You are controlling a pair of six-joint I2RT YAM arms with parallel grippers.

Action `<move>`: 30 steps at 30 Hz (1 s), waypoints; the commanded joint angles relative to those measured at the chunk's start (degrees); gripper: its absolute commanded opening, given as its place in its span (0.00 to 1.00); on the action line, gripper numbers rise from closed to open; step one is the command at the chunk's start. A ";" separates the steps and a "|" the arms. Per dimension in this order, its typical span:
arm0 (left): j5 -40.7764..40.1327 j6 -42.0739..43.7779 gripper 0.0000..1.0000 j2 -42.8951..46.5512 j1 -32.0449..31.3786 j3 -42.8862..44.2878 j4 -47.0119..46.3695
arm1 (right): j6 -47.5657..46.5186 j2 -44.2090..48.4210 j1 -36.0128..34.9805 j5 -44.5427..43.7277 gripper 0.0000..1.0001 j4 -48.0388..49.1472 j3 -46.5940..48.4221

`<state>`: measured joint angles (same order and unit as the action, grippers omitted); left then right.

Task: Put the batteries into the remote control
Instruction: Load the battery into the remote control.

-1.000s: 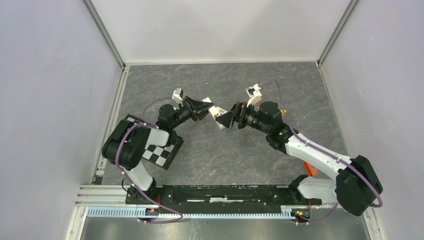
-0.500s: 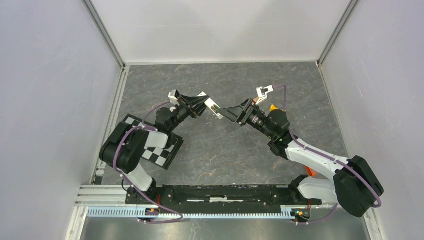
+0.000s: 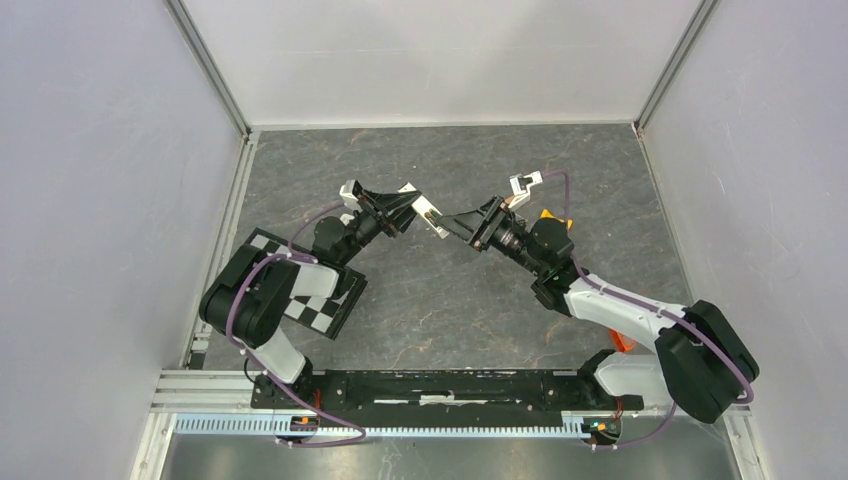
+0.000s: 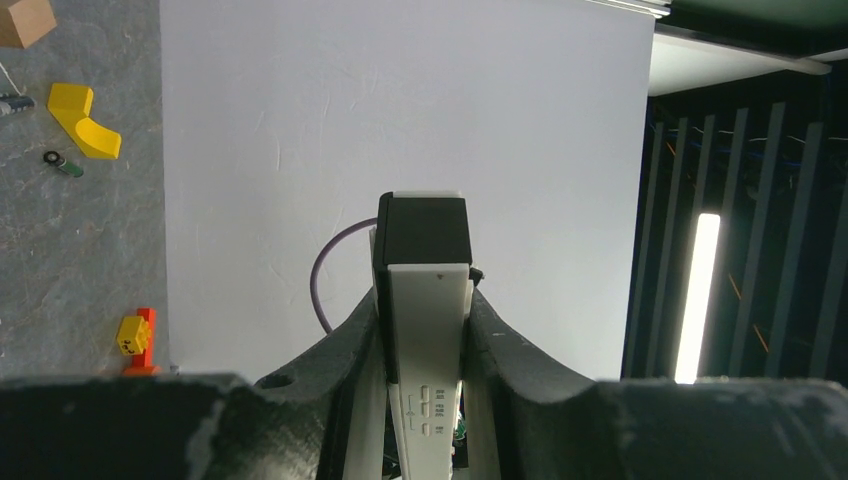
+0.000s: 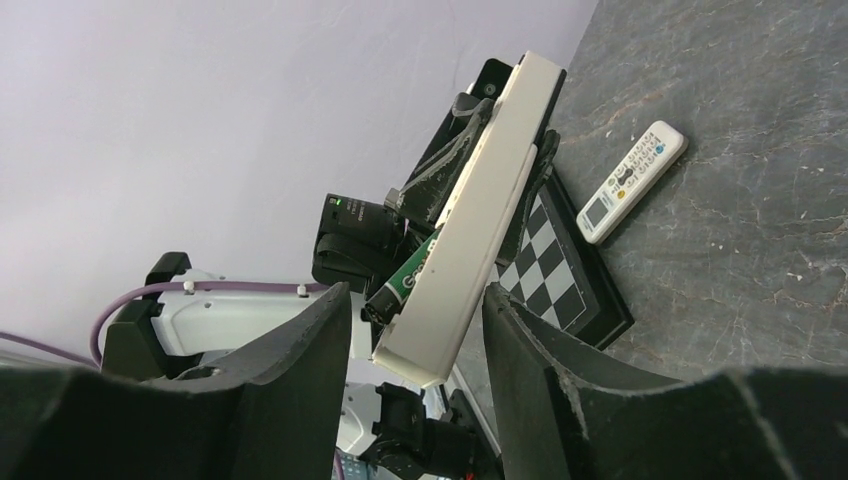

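Handover step. Left gripper (image 4: 422, 310) clamped on remote control (image 5: 490, 190), green battery (image 5: 408, 278) at its end. Right gripper (image 5: 412, 300) apart, straddling that end. Next: likely pass remote to right gripper.

Your right gripper (image 3: 462, 224) has its jaws either side of the white bar (image 5: 470, 215) clamped by the left gripper (image 3: 405, 212), with narrow gaps. You can pass over the open worktop (image 3: 480, 310) nearer the bases. The checkerboard (image 3: 320, 305) and remote control (image 5: 635, 180) block the left.
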<state>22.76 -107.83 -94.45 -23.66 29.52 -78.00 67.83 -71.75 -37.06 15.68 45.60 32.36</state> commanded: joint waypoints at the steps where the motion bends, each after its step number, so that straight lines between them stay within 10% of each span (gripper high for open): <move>1: 0.10 -1.13 0.19 0.82 -0.68 1.83 -4.70 | 1.21 -0.51 0.06 -1.52 0.56 4.05 0.52; 9: 0.18 -0.68 0.18 0.43 -1.04 2.16 -4.97 | 3.30 -1.22 -0.03 -1.58 0.60 7.34 -0.89; 30: 4.39 6.26 0.17 2.10 -2.19 7.01 -4.13 | 0.39 -3.87 0.20 -1.12 0.26 -10.66 4.06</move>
<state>22.55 -104.12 -94.45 -24.12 32.60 -77.43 71.70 -74.37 -36.58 14.79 45.15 34.15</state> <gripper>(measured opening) 0.349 0.415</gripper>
